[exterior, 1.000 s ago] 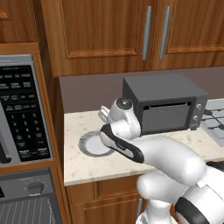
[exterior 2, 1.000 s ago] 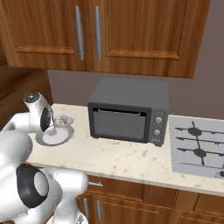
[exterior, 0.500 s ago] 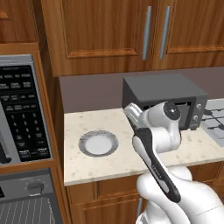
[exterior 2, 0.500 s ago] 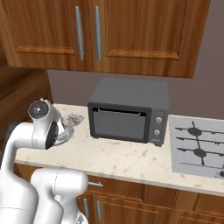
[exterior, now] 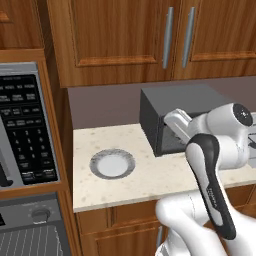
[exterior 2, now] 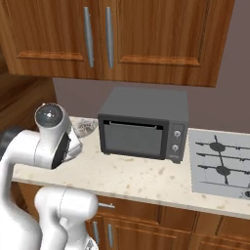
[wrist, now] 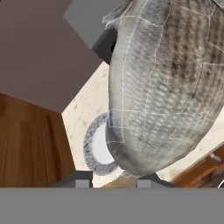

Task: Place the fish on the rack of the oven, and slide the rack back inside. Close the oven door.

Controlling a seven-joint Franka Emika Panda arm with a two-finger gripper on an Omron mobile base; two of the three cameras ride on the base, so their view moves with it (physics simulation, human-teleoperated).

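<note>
Hand view: fish [wrist: 162, 83] pinched in the tool [wrist: 110, 178], lifted off the plate [wrist: 92, 151].

Held above the counter [exterior: 150, 175], it hangs near the small dark countertop box [exterior 2: 144, 122]. With the grip this near the fish's end, a wide swing toward the oven [exterior: 30, 230] could shake it loose.

Pale grey scaly fish [wrist: 162, 87] (darker brown mottling), grey-rimmed white plate [exterior: 112, 164]
</note>
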